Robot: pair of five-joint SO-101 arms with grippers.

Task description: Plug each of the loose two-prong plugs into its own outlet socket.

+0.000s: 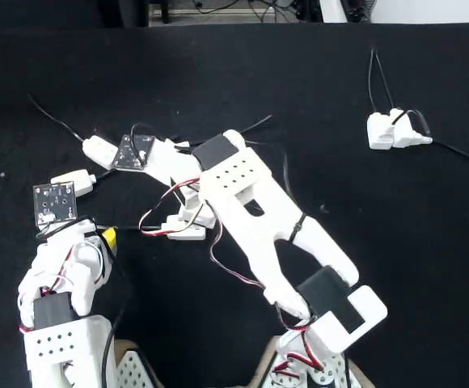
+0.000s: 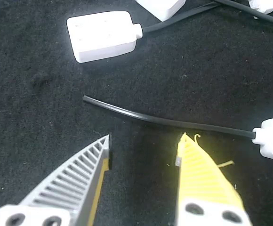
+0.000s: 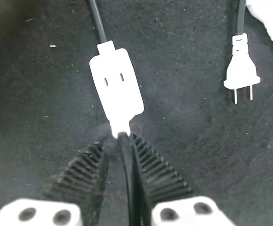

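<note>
White socket block (image 3: 116,92): lies flat, two slots facing up. A black cord (image 3: 125,150) leaves its narrow end and another leaves the opposite end. Both slots are empty.

Loose two-prong plug (image 3: 242,70): white, flat, prongs bare, beside that block and not touching it.

Second socket block (image 2: 103,35): white, flat, corded.

Far right I see a white plug-and-socket pair (image 1: 395,131), pressed together.

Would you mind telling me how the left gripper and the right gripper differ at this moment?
The left gripper is open with nothing between its fingers; the right gripper is shut on a black cable. The left gripper has one grey and one yellow finger; the right gripper's are both black. Both hang over the black table.
</note>
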